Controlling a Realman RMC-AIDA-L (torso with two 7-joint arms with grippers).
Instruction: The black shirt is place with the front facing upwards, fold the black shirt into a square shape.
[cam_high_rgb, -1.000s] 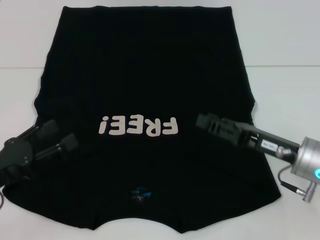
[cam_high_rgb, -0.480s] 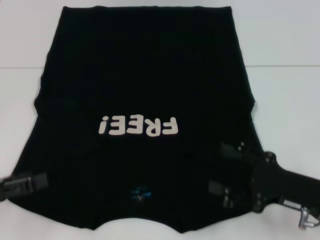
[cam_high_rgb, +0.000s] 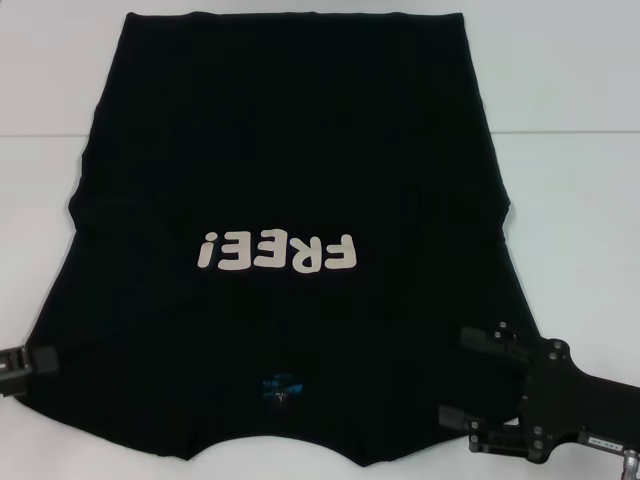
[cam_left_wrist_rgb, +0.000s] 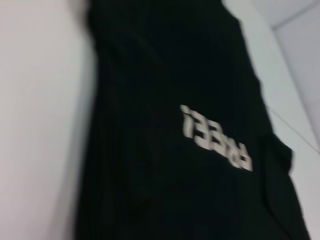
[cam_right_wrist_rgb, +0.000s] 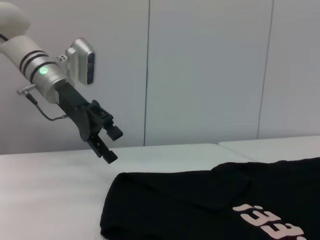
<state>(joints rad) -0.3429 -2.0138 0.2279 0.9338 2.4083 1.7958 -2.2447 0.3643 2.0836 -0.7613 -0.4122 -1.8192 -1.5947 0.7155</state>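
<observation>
Both our arms have pulled back toward us since the earlier frames: our right gripper (cam_high_rgb: 462, 378), which a second ago reached in over the shirt beside the lettering, now sits low at the shirt's near right corner, and our left gripper (cam_high_rgb: 40, 358) has slid out to the near left edge, with only its tip showing in the head view. Our right gripper's two fingers (cam_high_rgb: 487, 339) stand well apart, over the shirt's sleeve area. From the right wrist view our left gripper (cam_right_wrist_rgb: 111, 144) hangs above the table with its fingers parted, holding nothing.

Our shirt (cam_high_rgb: 285, 180) lies flat, front up, on the white table (cam_high_rgb: 570, 190). Its long axis runs away from us: the collar with its small blue label (cam_high_rgb: 278, 384) is nearest us, the hem farthest. The white "FREE!" lettering (cam_high_rgb: 277, 252) reads upside down from our head camera. Both sleeves spread out at the near corners.

Pale wall panels (cam_right_wrist_rgb: 210, 70) stand behind the table.
</observation>
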